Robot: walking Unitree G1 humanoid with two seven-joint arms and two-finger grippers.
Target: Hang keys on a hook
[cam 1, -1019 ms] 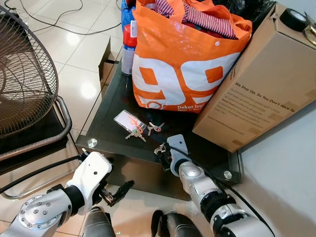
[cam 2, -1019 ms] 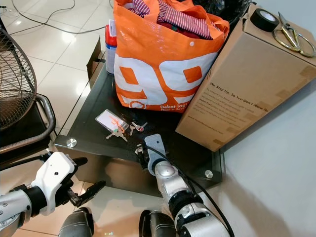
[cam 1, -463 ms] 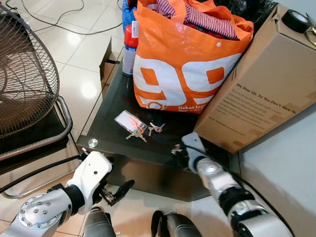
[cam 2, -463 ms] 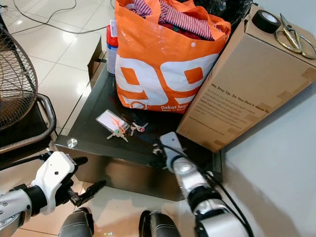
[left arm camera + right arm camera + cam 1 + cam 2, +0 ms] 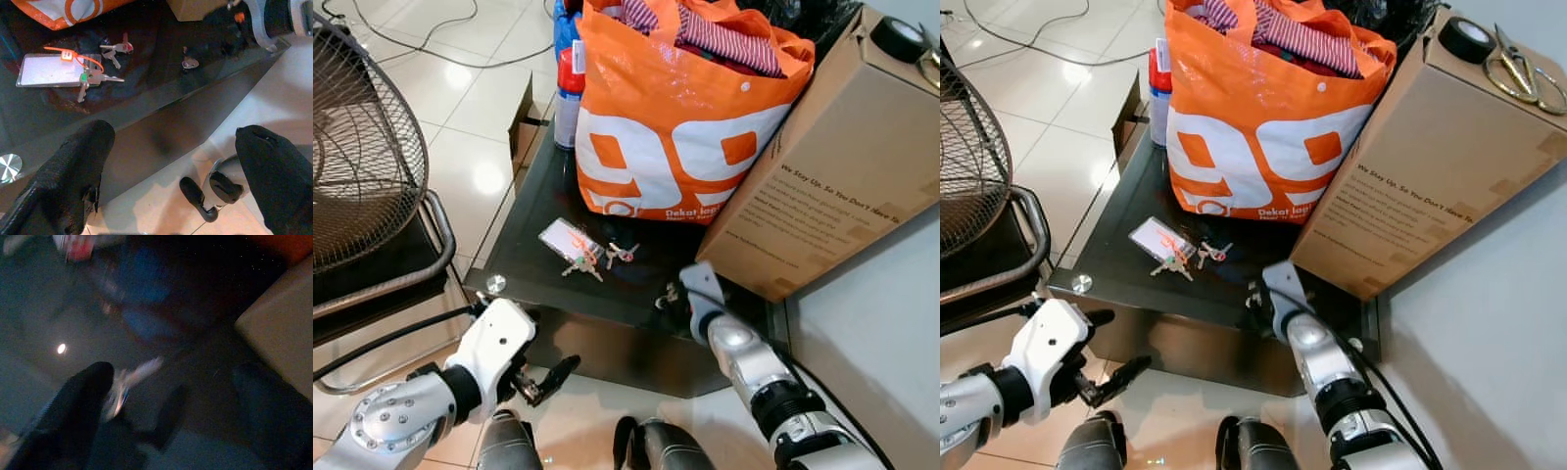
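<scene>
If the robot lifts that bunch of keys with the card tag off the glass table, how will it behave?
The keys would probably dangle loosely, since they lie splayed. The card tag likely swings from its orange tie. They may slide on the glossy glass table.

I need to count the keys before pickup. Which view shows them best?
The left wrist view: the keys lie sharp beside a card on the dark table. Both eye views show them small; the right wrist view is dark and blurred.
</scene>
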